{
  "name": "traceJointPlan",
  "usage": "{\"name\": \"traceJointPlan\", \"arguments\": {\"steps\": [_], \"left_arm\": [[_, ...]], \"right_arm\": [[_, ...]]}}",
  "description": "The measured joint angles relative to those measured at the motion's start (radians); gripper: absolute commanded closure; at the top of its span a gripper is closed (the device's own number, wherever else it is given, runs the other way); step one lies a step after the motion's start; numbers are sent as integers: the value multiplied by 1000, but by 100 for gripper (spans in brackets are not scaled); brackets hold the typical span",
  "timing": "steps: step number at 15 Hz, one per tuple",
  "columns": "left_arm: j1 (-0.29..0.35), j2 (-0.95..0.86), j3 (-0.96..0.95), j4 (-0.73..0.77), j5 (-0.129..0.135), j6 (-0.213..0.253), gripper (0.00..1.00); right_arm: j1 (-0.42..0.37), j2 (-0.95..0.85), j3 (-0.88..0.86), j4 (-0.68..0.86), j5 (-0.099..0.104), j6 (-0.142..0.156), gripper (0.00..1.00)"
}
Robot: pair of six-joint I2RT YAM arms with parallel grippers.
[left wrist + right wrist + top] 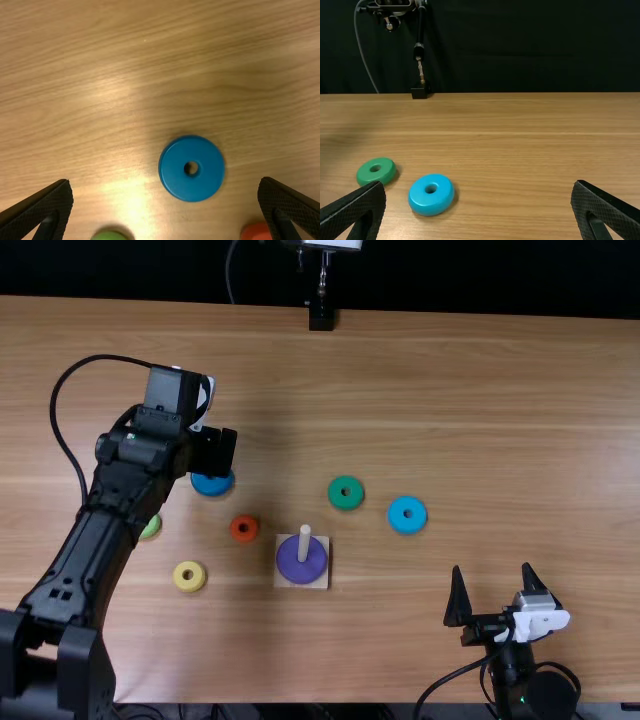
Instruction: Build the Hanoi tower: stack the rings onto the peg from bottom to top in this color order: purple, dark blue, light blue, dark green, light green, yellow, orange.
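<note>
Over the table (pixel 480 390), near the dark blue ring (pixel 212 486), the left end effector (pixel 214 452) points down, spread wide; and the right end effector (pixel 491 568), also wide, aims forward from the near edge

Top view: left arm (pixel 84 565), at 8 o'clock, black and jointed, with blocky housings, a looping black cable (pixel 54 410) at its 10 o'clock and a small green light (pixel 130 436). Right arm (pixel 514 670), at 5 o'clock, black with white bracket (pixel 540 620); right gripper (pixel 492 567) bears tapered black fingers (pixel 607 200), finely cross-hatched.
</note>
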Motion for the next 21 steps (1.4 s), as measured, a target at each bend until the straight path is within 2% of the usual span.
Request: {"name": "traceJointPlan", "arguments": {"steps": [4,14,21], "left_arm": [[-1,124,70,-116,0,1,0],[-42,233,102,-118,0,1,0],[-43,294,108,-118,0,1,0]], "right_arm": [[0,0,0,1,0,0,0],[0,0,0,0,0,0,0],[0,0,0,0,0,0,0]]}}
